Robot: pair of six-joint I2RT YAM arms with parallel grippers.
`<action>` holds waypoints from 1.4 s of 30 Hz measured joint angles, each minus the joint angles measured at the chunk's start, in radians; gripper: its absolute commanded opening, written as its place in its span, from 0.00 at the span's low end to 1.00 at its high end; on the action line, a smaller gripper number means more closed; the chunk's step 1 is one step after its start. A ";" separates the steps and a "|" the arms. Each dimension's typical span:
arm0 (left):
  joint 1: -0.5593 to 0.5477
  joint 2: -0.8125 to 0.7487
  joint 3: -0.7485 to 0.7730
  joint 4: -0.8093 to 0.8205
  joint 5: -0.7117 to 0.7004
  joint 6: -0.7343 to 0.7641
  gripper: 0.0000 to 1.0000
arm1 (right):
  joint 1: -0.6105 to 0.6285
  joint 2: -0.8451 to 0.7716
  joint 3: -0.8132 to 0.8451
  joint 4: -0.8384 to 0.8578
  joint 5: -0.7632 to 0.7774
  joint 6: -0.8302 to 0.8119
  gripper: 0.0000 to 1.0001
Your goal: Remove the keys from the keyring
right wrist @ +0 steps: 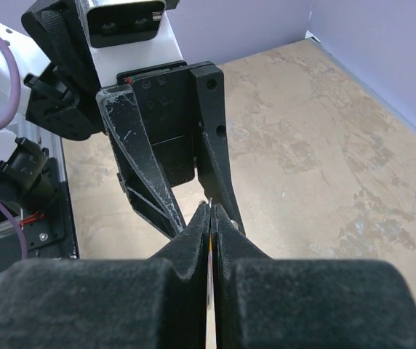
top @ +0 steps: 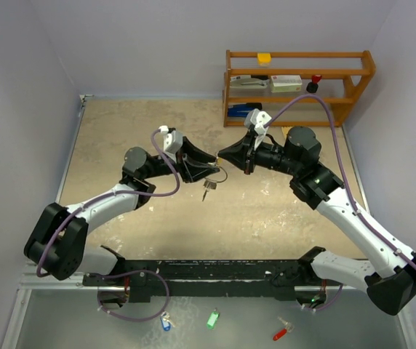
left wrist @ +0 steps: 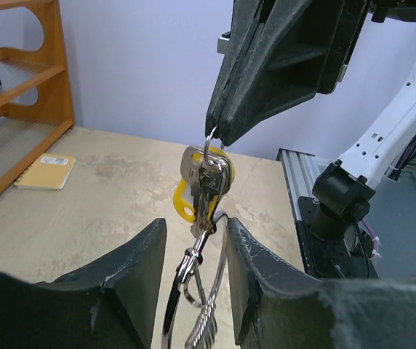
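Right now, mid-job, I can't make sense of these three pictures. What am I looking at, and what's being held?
Two robot arms stand at the near edge of a table. The wide picture looks down from above; the other two come from cameras on each wrist. The left tool has a thin wire keyring between its part-open fingers. The right tool is pinched shut on the ring's far end, where the keys hang, one yellow-headed. A wooden shelf stands at the back, a flat tan pad beside it.
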 measured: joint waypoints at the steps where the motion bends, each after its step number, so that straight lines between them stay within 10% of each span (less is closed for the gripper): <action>1: 0.000 0.005 0.000 0.015 0.000 -0.007 0.36 | 0.000 0.000 0.000 0.001 -0.001 0.001 0.00; 42: -0.005 0.193 -0.021 0.527 0.041 -0.338 0.03 | 0.006 -0.013 0.000 0.037 -0.017 0.011 0.00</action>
